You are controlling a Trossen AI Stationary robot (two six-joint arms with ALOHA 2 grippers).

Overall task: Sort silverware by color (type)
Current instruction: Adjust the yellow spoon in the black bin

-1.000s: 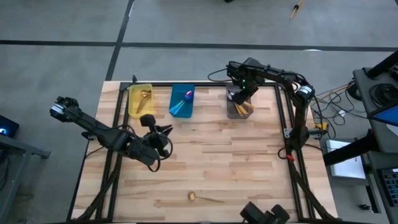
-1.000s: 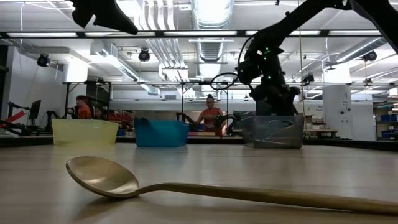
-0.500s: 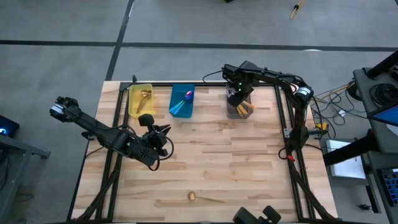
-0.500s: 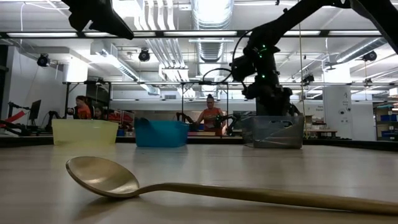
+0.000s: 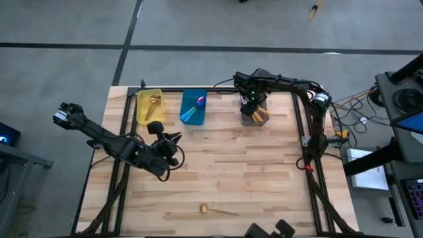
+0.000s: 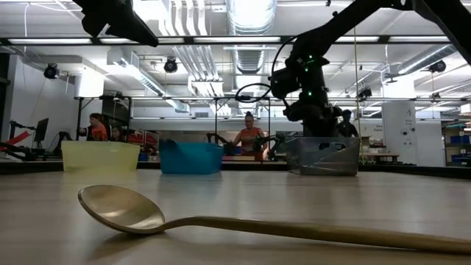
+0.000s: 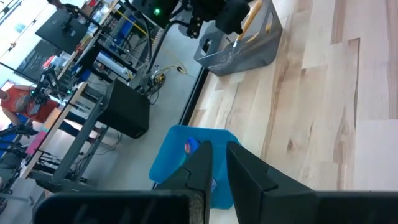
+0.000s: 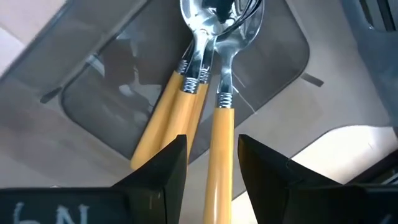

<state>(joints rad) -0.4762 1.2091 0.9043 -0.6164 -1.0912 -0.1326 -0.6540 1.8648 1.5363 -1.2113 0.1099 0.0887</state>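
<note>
A gold spoon lies alone on the wood near the table's front edge, its bowl up and large in the low view. At the far edge stand a yellow bin holding gold spoons, a blue bin holding purple-and-teal spoons, and a grey bin holding orange-handled spoons. My right gripper hangs open above the grey bin, pointing down; a spoon handle lies in the bin below the gap. My left gripper hovers shut and holding nothing over the table's left-middle.
A black rail frames the table's far edge and sides. Bare wood spreads between the bins and the lone spoon. People sit in the room beyond the far edge.
My right gripper has shifted a little toward the table's left edge, staying above the grey bin. The spoons and bins lie as before.
</note>
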